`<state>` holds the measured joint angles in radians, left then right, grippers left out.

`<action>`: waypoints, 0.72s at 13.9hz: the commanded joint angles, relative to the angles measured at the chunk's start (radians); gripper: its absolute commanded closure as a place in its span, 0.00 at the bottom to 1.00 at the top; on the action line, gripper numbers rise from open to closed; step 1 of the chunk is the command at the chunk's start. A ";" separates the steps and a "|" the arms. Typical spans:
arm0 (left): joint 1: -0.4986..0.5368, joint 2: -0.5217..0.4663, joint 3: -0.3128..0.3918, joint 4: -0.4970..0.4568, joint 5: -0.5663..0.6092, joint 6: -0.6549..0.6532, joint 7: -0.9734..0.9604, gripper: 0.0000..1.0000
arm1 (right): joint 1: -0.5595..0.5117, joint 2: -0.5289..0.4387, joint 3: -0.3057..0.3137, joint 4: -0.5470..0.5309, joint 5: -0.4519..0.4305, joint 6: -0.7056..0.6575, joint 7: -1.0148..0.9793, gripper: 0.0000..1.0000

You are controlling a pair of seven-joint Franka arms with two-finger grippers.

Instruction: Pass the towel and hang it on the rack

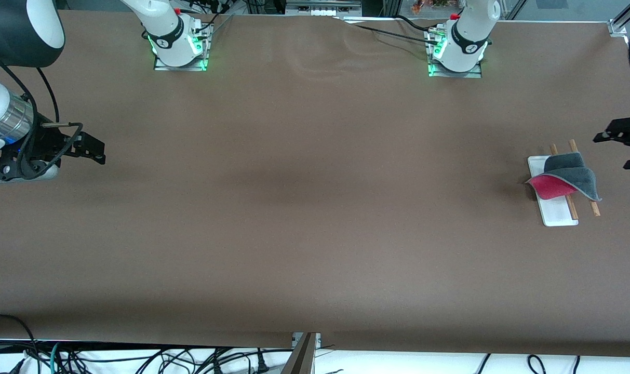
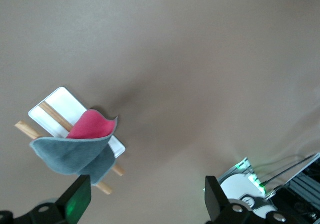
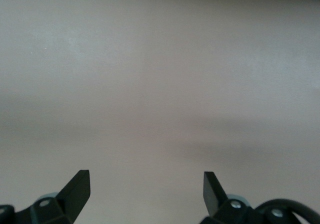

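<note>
— How is the towel (image 1: 568,176) being carried?
— It is being borne by the rack (image 1: 559,212), draped over both rods, above the base.
— And where is the rack being kept?
— On the table (image 1: 304,208), at the left arm's end.
— The grippers?
— The left gripper (image 1: 622,150) is being held up, open, beside the rack; the right gripper (image 1: 94,150) is being held open over the table's right-arm end, well apart.

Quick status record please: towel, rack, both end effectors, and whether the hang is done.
towel: draped over the rods, grey side up, pink-red underside showing
rack: white base on the table at the left arm's end, two wooden rods across it
left end effector: open, empty, in the air beside the rack
right end effector: open, empty, over the right arm's end of the table, waiting
hang: looks done
</note>
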<state>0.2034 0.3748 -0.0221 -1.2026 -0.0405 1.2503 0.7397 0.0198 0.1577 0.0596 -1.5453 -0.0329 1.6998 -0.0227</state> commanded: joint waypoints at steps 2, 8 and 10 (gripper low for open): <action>-0.140 -0.230 0.036 -0.239 0.014 0.128 -0.435 0.00 | -0.003 -0.014 0.008 -0.001 -0.001 -0.008 0.000 0.00; -0.223 -0.436 0.037 -0.529 0.051 0.387 -0.758 0.00 | 0.020 -0.017 0.008 -0.001 -0.002 -0.006 0.033 0.00; -0.216 -0.432 0.037 -0.529 0.024 0.367 -0.741 0.00 | 0.020 -0.017 0.008 -0.001 -0.002 -0.008 0.033 0.00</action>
<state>0.0054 -0.0414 0.0001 -1.7016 -0.0297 1.6081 -0.0004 0.0402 0.1576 0.0645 -1.5443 -0.0327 1.6996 -0.0045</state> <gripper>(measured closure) 0.000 0.000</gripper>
